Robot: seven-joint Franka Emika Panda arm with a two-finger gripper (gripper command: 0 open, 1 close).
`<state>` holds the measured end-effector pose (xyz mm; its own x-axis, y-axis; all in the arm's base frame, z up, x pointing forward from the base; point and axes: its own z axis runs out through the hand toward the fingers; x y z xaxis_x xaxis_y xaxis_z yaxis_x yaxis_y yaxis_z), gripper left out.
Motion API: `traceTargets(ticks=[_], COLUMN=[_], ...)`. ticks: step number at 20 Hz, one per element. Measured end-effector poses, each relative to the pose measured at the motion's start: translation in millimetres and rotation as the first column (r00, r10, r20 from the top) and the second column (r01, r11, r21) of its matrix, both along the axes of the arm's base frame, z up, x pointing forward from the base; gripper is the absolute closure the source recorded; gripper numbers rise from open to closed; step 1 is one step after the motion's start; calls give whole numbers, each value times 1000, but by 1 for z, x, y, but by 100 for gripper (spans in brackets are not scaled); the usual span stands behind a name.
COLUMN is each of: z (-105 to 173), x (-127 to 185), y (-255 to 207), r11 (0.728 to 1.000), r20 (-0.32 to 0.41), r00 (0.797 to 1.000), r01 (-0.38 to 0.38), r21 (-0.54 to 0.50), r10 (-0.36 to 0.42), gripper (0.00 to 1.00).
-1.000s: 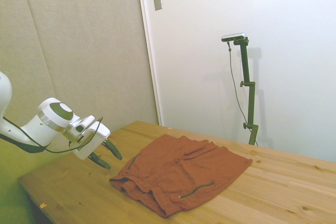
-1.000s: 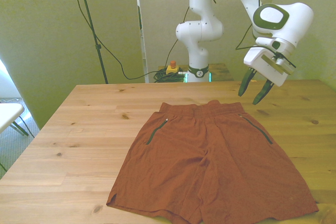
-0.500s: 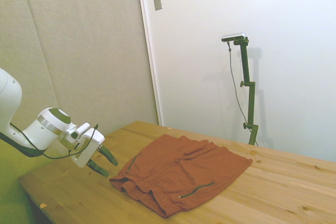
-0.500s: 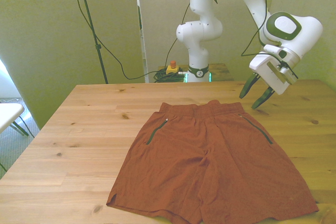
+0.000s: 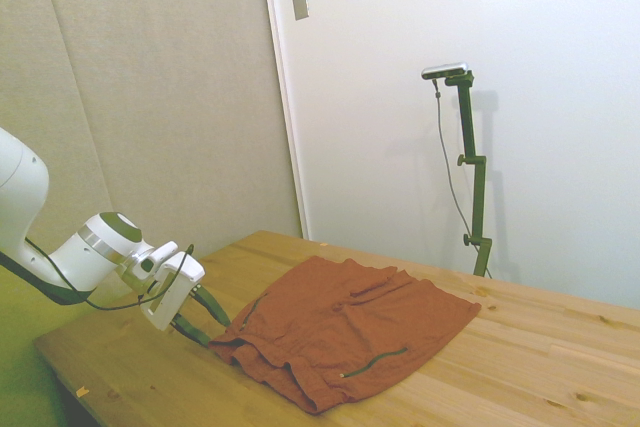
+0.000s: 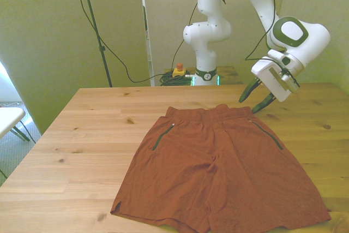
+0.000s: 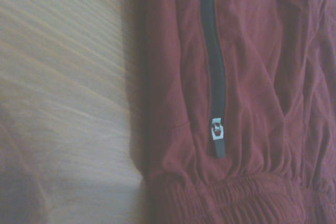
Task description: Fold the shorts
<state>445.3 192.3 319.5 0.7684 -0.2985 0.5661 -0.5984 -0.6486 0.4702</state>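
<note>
Shorts [image 6: 221, 170] lie flat and unfolded on table [image 6: 82, 135], waistband at 12 o'clock in the front view; no fold made. Gripper [image 6: 252, 96], fingers apart and empty, hangs near the waistband corner at 1 o'clock, seemingly just clear of it
</note>
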Motion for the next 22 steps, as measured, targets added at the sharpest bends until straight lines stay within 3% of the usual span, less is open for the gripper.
traceTargets(ticks=[22], z=[-15], x=[-3], y=[-2], r11=[1000], r20=[-24], r00=[1000], r01=[-15], r21=[18], r10=[16], gripper=[100])
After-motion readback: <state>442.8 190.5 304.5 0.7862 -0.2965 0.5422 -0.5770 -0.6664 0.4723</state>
